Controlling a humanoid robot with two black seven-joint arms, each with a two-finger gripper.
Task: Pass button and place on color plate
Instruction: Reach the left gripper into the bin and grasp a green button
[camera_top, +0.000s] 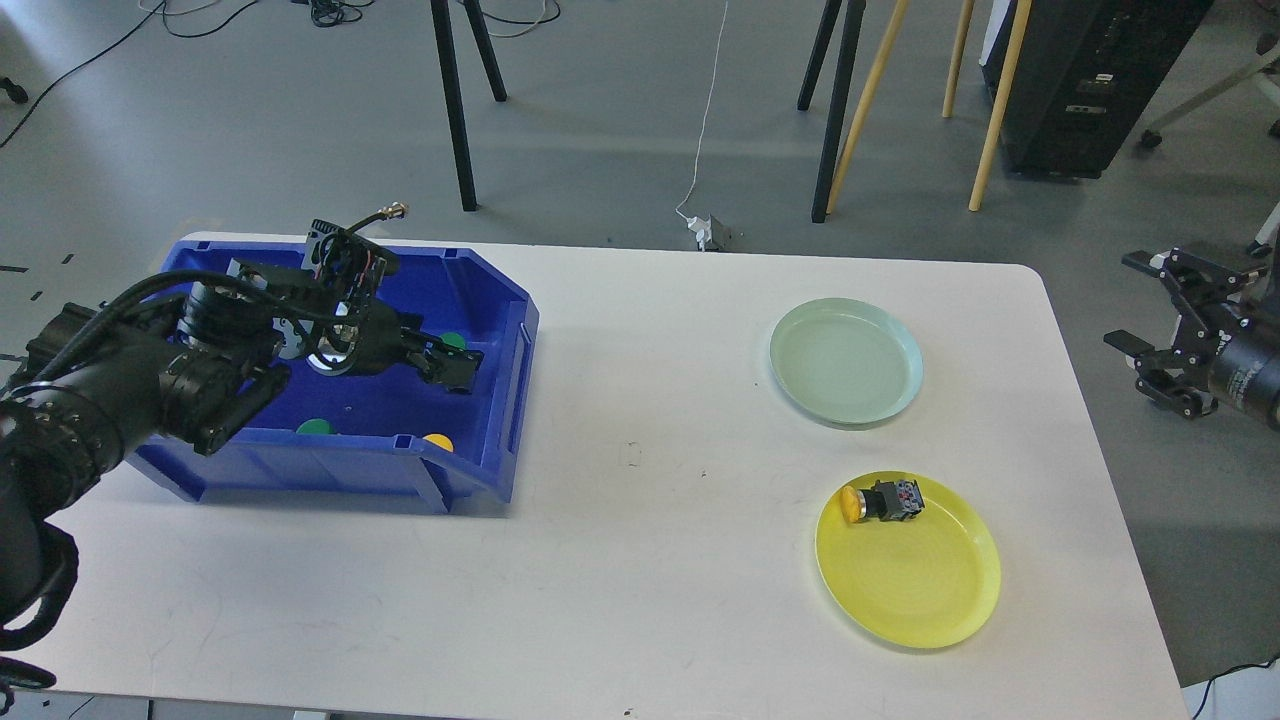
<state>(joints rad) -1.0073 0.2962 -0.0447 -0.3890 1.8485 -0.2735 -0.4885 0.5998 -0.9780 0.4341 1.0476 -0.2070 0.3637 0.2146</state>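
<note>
A blue bin (500, 330) stands at the table's left. In it a green button (453, 341) stands on its black body near the right wall. My left gripper (455, 367) reaches into the bin and sits at that button's black body; its dark fingers blend with it, so the grip is unclear. A second green button (315, 427) and a yellow button (437, 441) peek over the bin's front wall. A yellow button (880, 500) lies on the yellow plate (920, 590). The pale green plate (845, 362) is empty. My right gripper (1140, 325) is open, off the table's right edge.
The white table (640, 560) ends on the right just past the plates. Tripod legs, wooden poles, a cable and a black cabinet (1080, 80) stand on the floor behind the table.
</note>
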